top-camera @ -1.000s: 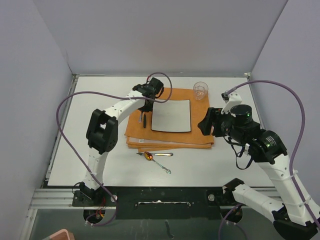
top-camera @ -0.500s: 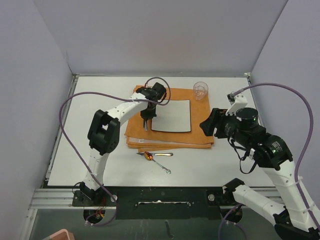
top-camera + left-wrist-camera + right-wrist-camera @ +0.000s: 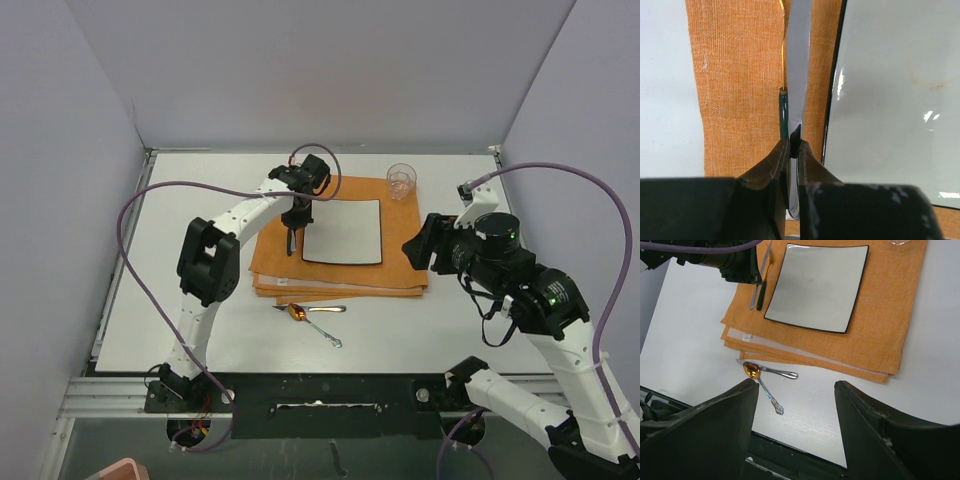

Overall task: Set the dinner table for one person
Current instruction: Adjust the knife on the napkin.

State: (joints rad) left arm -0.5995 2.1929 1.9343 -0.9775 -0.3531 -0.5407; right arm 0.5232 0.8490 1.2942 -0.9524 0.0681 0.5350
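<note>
Plate [image 3: 343, 231], glass [image 3: 401, 180] sat on cloth [image 3: 400, 270]; left gripper [image 3: 792, 148] clamped knife [image 3: 799, 60] left of plate; right gripper [image 3: 795, 390] apart, empty; spoon and another knife lay unplaced on table [image 3: 200, 300], lower centre.

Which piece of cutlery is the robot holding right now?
The silver knife, clamped in the left end effector beside the plate. The green-handled piece, the spoon and another knife lie loose.

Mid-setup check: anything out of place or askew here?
The gold-bowled spoon and a silver utensil lie crossed on the bare dinner table, in front of the orange cloth rather than beside the plate. The cloth's folded layers sit unevenly, a pale layer showing at its near edge. Nothing spilled.
</note>
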